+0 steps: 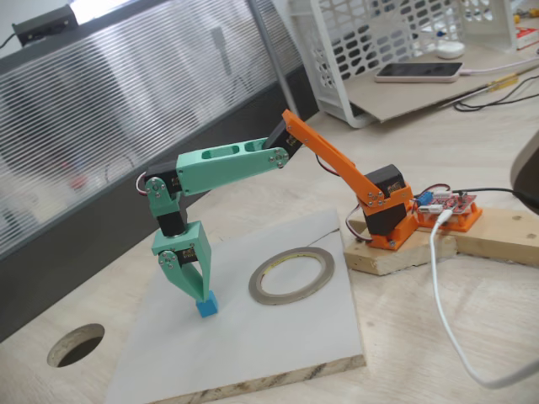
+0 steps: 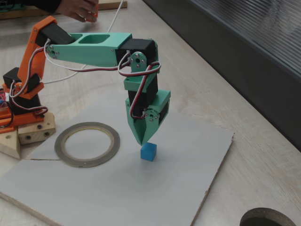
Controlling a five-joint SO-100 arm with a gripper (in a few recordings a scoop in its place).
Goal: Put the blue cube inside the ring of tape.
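So, here's the scene, biggest stuff first:

Table (image 1: pixel 472 337): pale wood, with a dark round hole (image 1: pixel 76 344) cut through it near the front-left corner in a fixed view.

Board (image 1: pixel 278 353): flat white-grey panel lying on the table; the ring and the cube both sit on it.

Arm (image 1: pixel 227 164): orange base section, mint-green forearm, reaching out over the board and bending straight down at the wrist.

Ring of tape (image 1: pixel 291 275): lies flat on the board, grey-silver with a yellowish inner edge, nothing inside it. It's round, so no real long axis to speak of.

Claw (image 2: pixel 144 141): the gripper points straight down, green jaws drawn together into a narrow point with pretty much no gap visible. The tip sits right at the top of the cube, looks like it's touching or just above it; can't tell which. It isn't wrapped around the cube's sides.

Blue cube (image 2: pixel 147 152): on the board directly under the claw tip, near the ring but outside it. It rests flat on one face, turned a bit skew to the board's edges.
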